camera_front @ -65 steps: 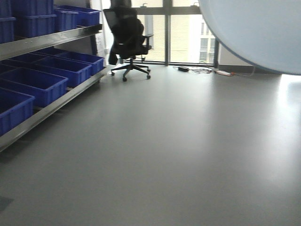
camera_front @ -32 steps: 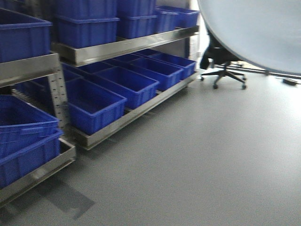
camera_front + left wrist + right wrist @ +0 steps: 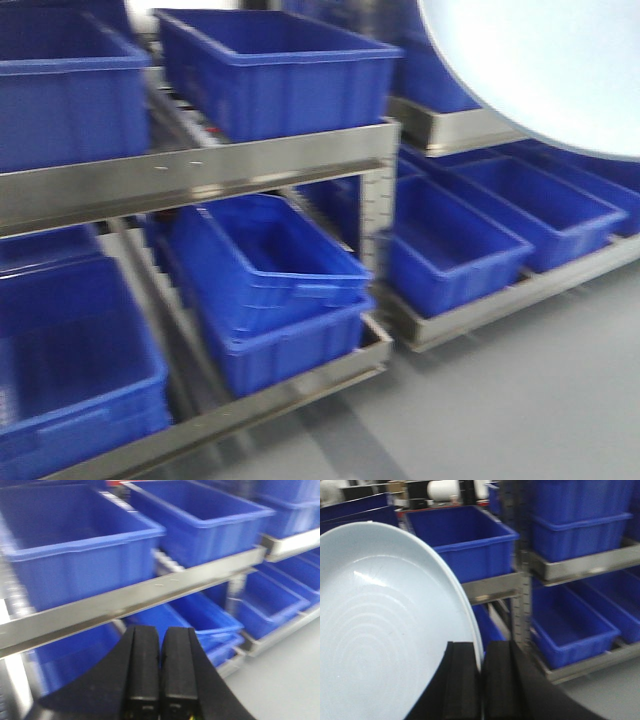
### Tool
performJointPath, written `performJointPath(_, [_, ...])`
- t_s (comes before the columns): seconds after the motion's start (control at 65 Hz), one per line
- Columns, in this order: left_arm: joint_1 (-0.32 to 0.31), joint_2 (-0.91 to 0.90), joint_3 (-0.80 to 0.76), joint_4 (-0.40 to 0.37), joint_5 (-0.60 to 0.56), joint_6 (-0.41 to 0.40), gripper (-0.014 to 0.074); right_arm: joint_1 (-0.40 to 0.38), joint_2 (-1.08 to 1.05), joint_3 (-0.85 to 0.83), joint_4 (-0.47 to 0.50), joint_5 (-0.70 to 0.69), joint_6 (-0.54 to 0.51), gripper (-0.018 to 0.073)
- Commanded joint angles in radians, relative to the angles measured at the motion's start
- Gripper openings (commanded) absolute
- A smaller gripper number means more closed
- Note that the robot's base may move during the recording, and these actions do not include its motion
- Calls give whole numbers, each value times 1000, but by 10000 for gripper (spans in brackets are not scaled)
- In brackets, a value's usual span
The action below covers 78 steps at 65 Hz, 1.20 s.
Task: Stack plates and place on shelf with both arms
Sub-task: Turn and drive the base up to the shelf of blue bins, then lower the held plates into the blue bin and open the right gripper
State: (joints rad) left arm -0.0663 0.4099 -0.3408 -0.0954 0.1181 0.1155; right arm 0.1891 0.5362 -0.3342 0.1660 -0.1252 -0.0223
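My right gripper (image 3: 481,652) is shut on the rim of a pale bluish-white plate (image 3: 385,625), held up on edge at the left of the right wrist view; whether it is one plate or two stacked cannot be told. The same plate (image 3: 540,70) fills the upper right corner of the front view, its underside toward the camera. My left gripper (image 3: 161,637) is shut and empty, raised before the metal shelf rail (image 3: 150,592). Neither gripper shows in the front view.
A steel rack (image 3: 200,175) stands close ahead with blue plastic bins on its upper level (image 3: 275,70) and lower level (image 3: 270,290). A second rack bay (image 3: 500,250) with more bins runs off to the right. Grey floor (image 3: 540,400) lies at lower right.
The view has swung left toward the rack: the office chair and window are gone, and the blue bins now fill the frame, much closer. The plate stays in the upper right corner.
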Motion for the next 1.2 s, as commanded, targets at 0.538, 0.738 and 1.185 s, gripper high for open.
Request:
performJointPath(0.538, [2, 7, -29, -1, -81, -1, 82, -1, 0, -32, -4, -103, 1, 56])
performJointPath(0.738, [2, 7, -29, -1, -81, -1, 82, -1, 0, -32, -4, -103, 1, 56])
performJointPath(1.185, [2, 7, -29, -1, -81, -1, 82, -1, 0, -32, -4, -103, 1, 56])
